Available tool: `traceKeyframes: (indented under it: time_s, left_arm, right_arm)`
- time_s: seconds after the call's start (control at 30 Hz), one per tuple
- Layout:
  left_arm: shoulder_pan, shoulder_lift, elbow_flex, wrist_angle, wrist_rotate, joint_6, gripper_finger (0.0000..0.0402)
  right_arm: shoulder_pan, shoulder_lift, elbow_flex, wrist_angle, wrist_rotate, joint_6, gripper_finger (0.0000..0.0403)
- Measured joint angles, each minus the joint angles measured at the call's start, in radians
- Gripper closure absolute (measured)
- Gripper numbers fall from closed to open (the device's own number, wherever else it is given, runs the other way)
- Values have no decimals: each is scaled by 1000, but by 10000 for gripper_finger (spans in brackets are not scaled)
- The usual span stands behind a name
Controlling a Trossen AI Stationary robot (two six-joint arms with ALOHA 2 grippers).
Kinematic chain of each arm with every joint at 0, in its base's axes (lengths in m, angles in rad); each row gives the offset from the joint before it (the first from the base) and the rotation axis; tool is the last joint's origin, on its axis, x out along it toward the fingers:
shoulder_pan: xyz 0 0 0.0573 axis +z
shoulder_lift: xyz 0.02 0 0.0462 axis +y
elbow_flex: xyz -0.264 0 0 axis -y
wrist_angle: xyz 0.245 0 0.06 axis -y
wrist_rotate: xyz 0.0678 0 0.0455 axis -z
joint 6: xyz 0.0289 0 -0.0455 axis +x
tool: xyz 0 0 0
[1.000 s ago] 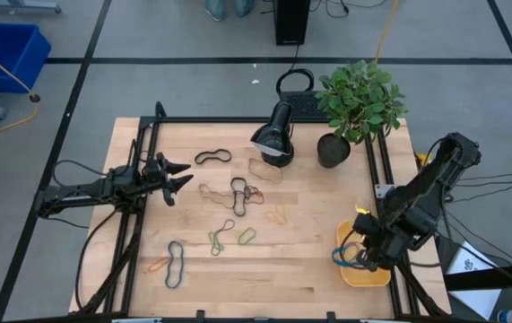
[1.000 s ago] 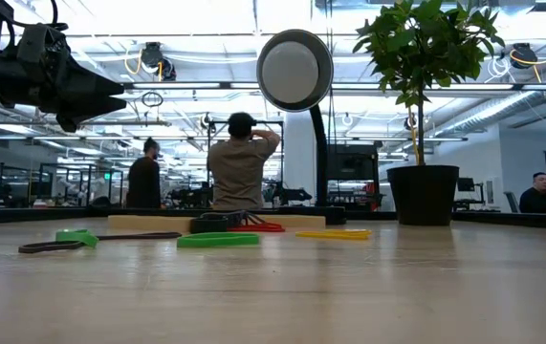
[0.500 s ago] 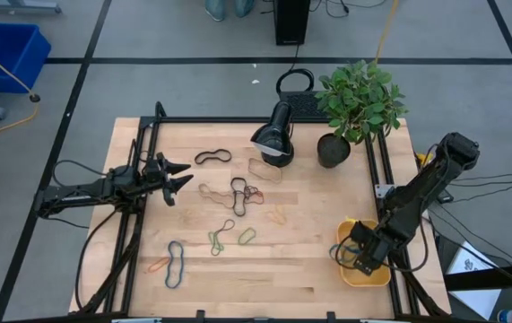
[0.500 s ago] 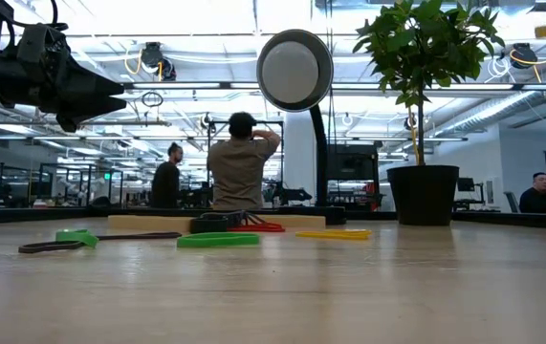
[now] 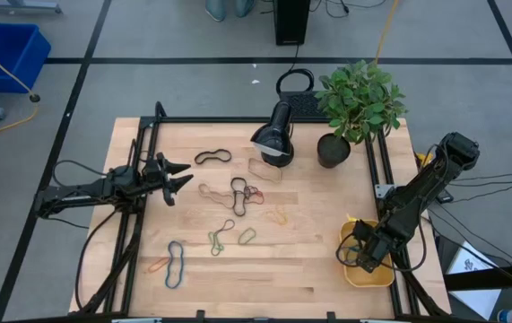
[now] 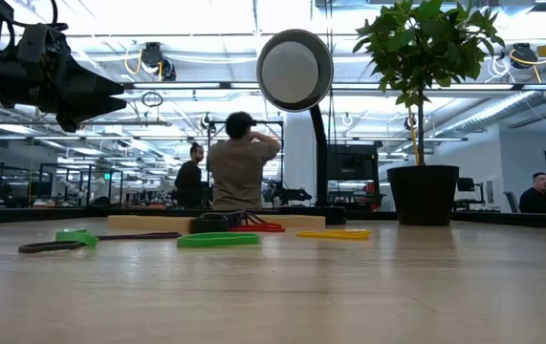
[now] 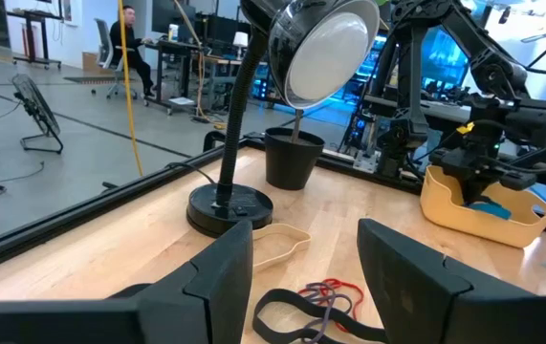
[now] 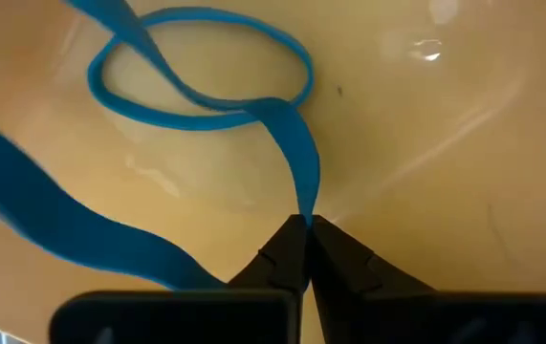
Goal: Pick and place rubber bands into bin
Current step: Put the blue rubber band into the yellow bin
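Several rubber bands lie flat on the wooden table: a black one [image 5: 212, 157], a tan one [image 5: 264, 169], a black and red cluster [image 5: 243, 192], green ones [image 5: 247, 236] and a blue one [image 5: 176, 264]. The yellow bin [image 5: 352, 276] stands at the table's near right corner. My right gripper [image 5: 364, 255] is down inside the bin, shut on a blue rubber band [image 8: 201, 72]. My left gripper [image 5: 182, 176] hovers open and empty at the table's left side, left of the bands; in its wrist view the fingers frame the cluster [image 7: 335, 290]. My right gripper pinches one strand of the blue band [image 8: 303, 205] between its two fingertips. The fingers point down into the bin. The band's loop lies on the bin's floor [image 8: 425, 143], and another stretch of it [image 8: 62, 225] runs off past the fingers, slack.
A black desk lamp [image 5: 273, 136] and a potted plant [image 5: 356, 106] stand at the table's far edge. Black frame rails [image 5: 139, 206] run along both sides of the table. People show in the room beyond in the low view [image 6: 239, 162].
My right gripper has gone down and toward the table's near edge, into the bin, carrying the blue band with it; it stays shut.
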Motion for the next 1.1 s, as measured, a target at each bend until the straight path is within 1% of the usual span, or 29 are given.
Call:
traceKeyframes:
  time_s: [0.13,0.3,0.4,0.5,0.7,0.8,0.93,1.1]
  left_arm:
    - [0,0,0,0,0,0,206]
    - [0,0,0,0,0,-1,206]
    - [0,0,0,0,0,-5,206]
    - [0,0,0,0,0,-6,206]
    - [0,0,0,0,0,-6,206]
    - [0,0,0,0,0,-6,206]
    - [0,0,0,0,0,-6,206]
    - [0,0,0,0,0,-5,206]
  right_arm:
    - [0,0,0,23,2,-2,385]
    - [0,0,0,7,3,1,383]
    - [0,0,0,-4,4,-3,373]
    - [0,0,0,-2,6,-4,349]
    - [0,0,0,-5,8,-4,276]
    - [0,0,7,-8,15,-4,250]
    - [0,-12,29,-5,85,-6,232]
    - [-1,-46,62,-25,188,-8,228]
